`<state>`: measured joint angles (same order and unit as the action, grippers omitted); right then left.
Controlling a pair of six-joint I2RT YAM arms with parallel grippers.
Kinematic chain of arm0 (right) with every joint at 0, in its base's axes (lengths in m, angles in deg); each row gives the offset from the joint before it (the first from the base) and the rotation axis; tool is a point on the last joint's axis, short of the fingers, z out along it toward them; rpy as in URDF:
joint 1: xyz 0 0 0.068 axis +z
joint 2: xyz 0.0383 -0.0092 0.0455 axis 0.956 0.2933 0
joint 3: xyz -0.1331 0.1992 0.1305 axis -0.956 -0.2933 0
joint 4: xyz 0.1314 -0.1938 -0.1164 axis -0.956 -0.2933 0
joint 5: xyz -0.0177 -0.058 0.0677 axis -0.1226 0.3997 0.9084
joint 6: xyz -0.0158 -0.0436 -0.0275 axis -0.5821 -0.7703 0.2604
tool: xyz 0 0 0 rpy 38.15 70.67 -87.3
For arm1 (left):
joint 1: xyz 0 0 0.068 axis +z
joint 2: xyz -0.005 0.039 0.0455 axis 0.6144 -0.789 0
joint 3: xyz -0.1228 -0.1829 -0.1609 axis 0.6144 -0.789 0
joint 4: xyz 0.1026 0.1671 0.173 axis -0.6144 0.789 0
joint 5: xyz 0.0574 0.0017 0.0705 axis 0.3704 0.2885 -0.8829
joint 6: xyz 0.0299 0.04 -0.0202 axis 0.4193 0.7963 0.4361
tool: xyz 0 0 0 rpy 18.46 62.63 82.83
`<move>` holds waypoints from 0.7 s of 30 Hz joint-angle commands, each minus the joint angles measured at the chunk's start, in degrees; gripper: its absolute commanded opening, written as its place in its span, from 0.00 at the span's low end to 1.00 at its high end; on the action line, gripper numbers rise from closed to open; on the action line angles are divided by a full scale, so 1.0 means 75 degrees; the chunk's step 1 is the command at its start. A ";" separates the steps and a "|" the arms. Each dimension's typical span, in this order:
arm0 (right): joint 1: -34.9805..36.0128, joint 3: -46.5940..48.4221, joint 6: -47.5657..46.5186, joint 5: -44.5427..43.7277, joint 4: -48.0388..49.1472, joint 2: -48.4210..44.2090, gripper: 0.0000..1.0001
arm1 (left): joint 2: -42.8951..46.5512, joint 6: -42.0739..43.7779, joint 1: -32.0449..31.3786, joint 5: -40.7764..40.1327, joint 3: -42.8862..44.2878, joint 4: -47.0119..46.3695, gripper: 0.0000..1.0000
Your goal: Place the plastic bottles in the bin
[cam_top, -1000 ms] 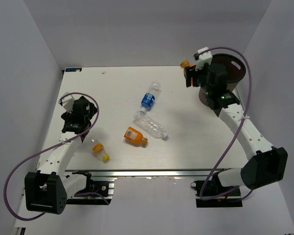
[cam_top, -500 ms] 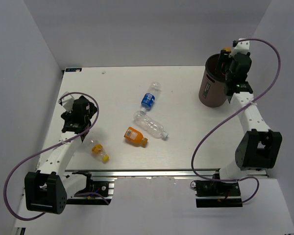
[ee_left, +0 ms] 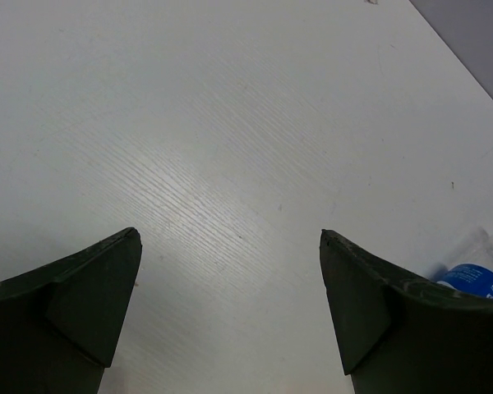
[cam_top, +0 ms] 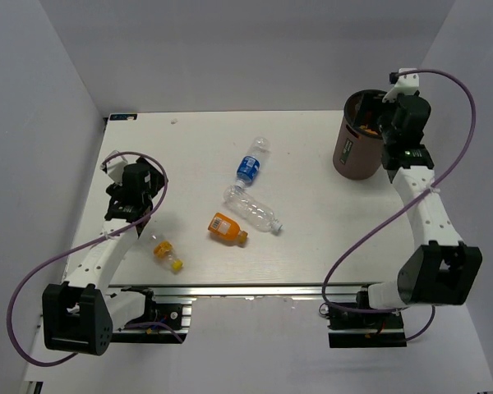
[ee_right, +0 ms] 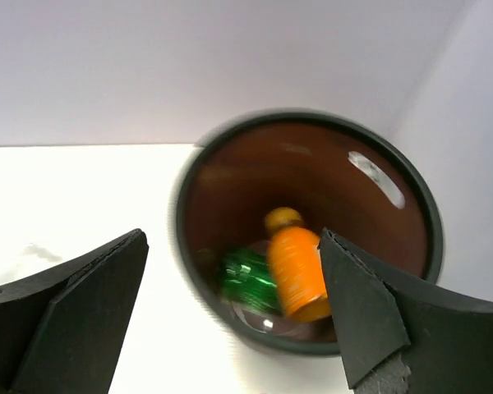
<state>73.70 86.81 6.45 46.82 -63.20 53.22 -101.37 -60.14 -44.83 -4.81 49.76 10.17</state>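
The dark-brown bin (cam_top: pixel 355 160) stands at the back right. My right gripper (cam_top: pixel 386 111) is open just above its rim (ee_right: pixel 308 349). An orange-filled bottle (ee_right: pixel 296 267) is inside the bin, blurred, beside a green item (ee_right: pixel 248 279). On the table lie a clear bottle with a blue label (cam_top: pixel 249 164), a larger clear bottle (cam_top: pixel 253 209), a second orange-filled bottle (cam_top: pixel 227 228) and a small yellow-capped bottle (cam_top: pixel 168 252). My left gripper (cam_top: pixel 122 210) is open and empty over bare table at the left; the blue label (ee_left: pixel 476 279) shows beside its right finger.
White walls close in the table on the left, back and right. The table's front edge carries a metal rail (cam_top: pixel 246 289). The bin stands close to the right wall.
My right gripper carried the orange-filled bottle from left of the bin to over its mouth, then opened; the bottle is now inside the bin. The left arm barely moved.
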 commanded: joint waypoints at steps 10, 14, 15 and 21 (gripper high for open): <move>0.1722 0.0121 -0.0914 0.2895 -0.1946 -0.1156 0.89 | -0.0011 0.0052 0.0020 0.0999 -0.0045 -0.0576 0.98; 0.2968 0.0286 -0.2074 0.3992 -0.2767 -0.0596 0.89 | 0.0141 0.0158 0.0020 0.0789 -0.0255 -0.0693 0.98; 0.3121 0.0321 -0.2274 0.4136 -0.2907 -0.0466 0.89 | 0.0153 0.0158 0.0020 0.0661 -0.0337 -0.0751 0.98; 0.4514 0.0824 -0.2920 0.3166 -0.3599 0.0507 0.89 | 0.0012 0.0228 0.0020 0.0648 -0.0303 -0.0775 0.98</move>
<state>104.19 87.94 -10.97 73.20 -86.17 55.54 -101.74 -59.24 -44.83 0.58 47.71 5.65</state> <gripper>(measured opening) 0.895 0.983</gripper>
